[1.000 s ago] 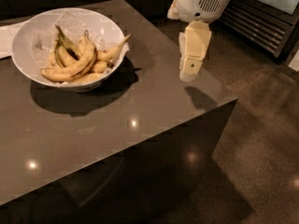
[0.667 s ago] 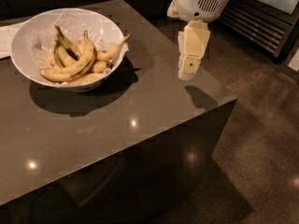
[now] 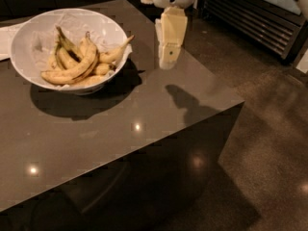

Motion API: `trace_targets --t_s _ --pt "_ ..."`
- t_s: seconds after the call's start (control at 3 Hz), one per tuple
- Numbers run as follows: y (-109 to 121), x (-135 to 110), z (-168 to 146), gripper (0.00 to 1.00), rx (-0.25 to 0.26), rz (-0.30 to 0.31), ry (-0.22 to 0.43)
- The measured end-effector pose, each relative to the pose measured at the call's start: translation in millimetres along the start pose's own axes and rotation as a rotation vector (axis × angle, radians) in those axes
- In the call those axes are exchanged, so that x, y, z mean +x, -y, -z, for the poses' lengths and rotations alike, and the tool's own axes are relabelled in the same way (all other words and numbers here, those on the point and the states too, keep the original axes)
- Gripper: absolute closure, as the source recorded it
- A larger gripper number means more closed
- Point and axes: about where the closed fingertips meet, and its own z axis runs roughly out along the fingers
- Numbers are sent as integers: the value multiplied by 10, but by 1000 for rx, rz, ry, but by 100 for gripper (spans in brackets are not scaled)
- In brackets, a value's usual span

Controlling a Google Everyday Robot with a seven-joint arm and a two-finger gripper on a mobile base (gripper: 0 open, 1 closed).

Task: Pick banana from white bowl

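Note:
The white bowl [image 3: 29,30] sits at the back left of the dark table, lined with crinkled white paper and holding several bananas. The banana [image 3: 74,70], long, curved and yellow, lies across the front of the pile. Shorter bananas with dark greenish stems [image 3: 65,42] lie behind it. My gripper [image 3: 167,61] hangs above the table to the right of the bowl, pointing down, about a bowl's half-width from the rim. It holds nothing that I can see.
The dark glossy table [image 3: 120,129] ends in a corner at the right [image 3: 240,100]. A flat white sheet [image 3: 6,40] lies at the far left edge. A dark slatted cabinet [image 3: 260,18] stands at the back right, across the floor.
My gripper has moved left and a little back, closer to the bowl. The bowl and bananas have not moved.

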Motion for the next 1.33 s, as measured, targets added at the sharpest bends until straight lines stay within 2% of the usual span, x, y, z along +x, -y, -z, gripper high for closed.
trace_targets --t_s 0.33,1.0,1.33 --pt "211 -381 -4 0 2 103 -4" --pt "361 -564 -67 0 40 140 11" --pt "510 -821 -215 0 32 209 20"
